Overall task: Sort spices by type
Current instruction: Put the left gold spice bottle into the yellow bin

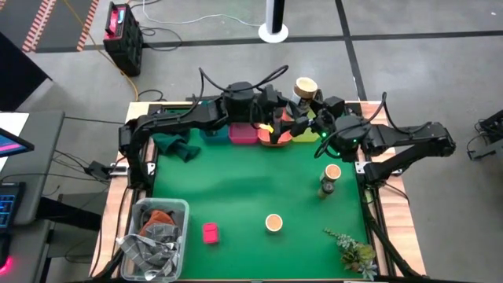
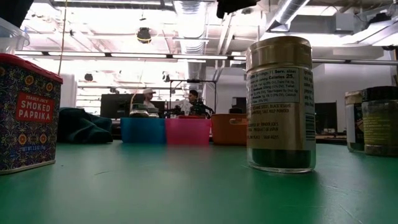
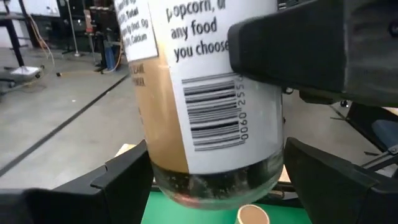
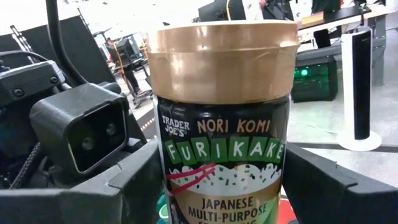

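Gripping the furikake jar (image 4: 221,124) in my right pincer (image 4: 221,190), I hold it in the air above the far edge of the tabletop (image 1: 236,189), its tan lid (image 1: 305,85) clear of both arms in the high view. The dark fingers (image 4: 140,177) sit tight against the jar on either side, level with the lower part of the label. My left pincer (image 3: 217,186) has the lower end of the same jar squarely in front of it, barcode side on, but whether it has clamped down or only brackets the glass I cannot tell. Right below the two of us, along the far edge, stands the row of bins: blue (image 2: 143,130), pink (image 2: 188,130), orange (image 2: 229,129). Other spices wait well apart on the green. A tall jar with a tan lid (image 1: 330,179) stands upright near the right side, another tan-lidded jar (image 1: 273,223) is toward the front middle, and a pink paprika box (image 1: 210,232) sits left of that one. At the front left corner is a clear tub (image 1: 182,206) holding cloths, and at the front right lies a leafy sprig (image 1: 354,251).
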{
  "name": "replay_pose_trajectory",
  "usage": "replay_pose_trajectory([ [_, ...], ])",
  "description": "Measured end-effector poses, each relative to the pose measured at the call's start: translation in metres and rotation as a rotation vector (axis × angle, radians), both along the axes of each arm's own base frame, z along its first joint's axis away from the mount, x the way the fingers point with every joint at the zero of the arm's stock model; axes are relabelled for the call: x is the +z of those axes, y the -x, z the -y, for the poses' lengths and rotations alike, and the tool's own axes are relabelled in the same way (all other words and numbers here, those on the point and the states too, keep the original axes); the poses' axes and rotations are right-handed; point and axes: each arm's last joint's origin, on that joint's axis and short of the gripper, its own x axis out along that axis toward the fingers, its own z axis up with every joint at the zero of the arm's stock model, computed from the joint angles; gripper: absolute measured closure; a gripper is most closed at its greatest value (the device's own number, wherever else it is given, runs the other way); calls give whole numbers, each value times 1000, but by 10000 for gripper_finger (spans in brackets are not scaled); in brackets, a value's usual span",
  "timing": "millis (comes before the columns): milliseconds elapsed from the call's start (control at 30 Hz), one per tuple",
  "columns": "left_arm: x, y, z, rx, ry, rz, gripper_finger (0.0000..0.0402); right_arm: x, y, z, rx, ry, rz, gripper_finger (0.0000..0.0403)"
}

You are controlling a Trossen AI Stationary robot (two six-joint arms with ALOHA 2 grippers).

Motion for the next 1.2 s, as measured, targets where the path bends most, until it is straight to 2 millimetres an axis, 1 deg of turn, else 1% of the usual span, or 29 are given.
replay_pose_trajectory([
  [367, 2, 0, 1, -18, -85, 14, 73, -1, -2, -2, 26, 11, -20, 97],
  [433, 2, 0, 1, -17, -88, 14, 83, -1, -2, -2, 26, 11, -20, 97],
  [567, 1, 0, 1, -17, -73, 7, 123, -1, -2, -2, 27, 13, -23, 96],
  [600, 1, 0, 1, -17, -66, 4, 128, -1, -2, -2, 27, 13, -23, 94],
  [700, 1, 0, 1, -21, -55, 2, 128, -1, -2, -2, 32, 12, -27, 82],
  [833, -1, 0, 2, -46, -36, -9, 128, -1, -1, -1, 47, 11, -25, 49],
  [1000, -4, -1, 1, -45, -26, -39, 128, 6, 9, 0, 49, 28, -34, 10],
  [1067, -6, 0, -1, -34, -20, -58, 128, 11, 14, 1, 58, 36, -27, 6],
  [1200, -9, 0, -4, -22, -19, -83, 128, 20, 26, 0, 82, 57, -22, 11],
])
